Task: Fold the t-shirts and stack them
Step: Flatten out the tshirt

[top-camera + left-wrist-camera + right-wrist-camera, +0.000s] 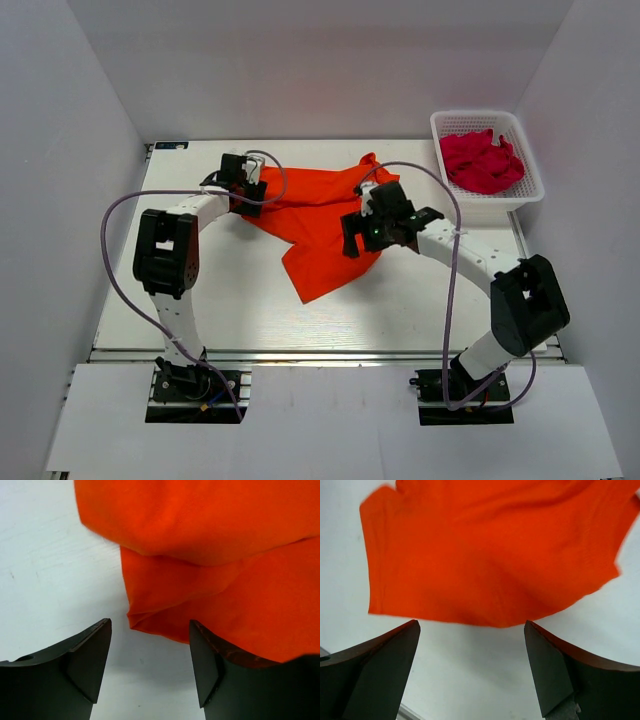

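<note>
Lying crumpled, orange-red t-shirt [315,225] runs far-right to near-left.

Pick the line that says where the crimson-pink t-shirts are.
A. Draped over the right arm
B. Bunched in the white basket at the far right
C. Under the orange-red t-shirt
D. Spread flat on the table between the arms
B: the crimson-pink t-shirts lie bunched inside the white lattice basket; only the orange-red t-shirt lies on the table.
</note>
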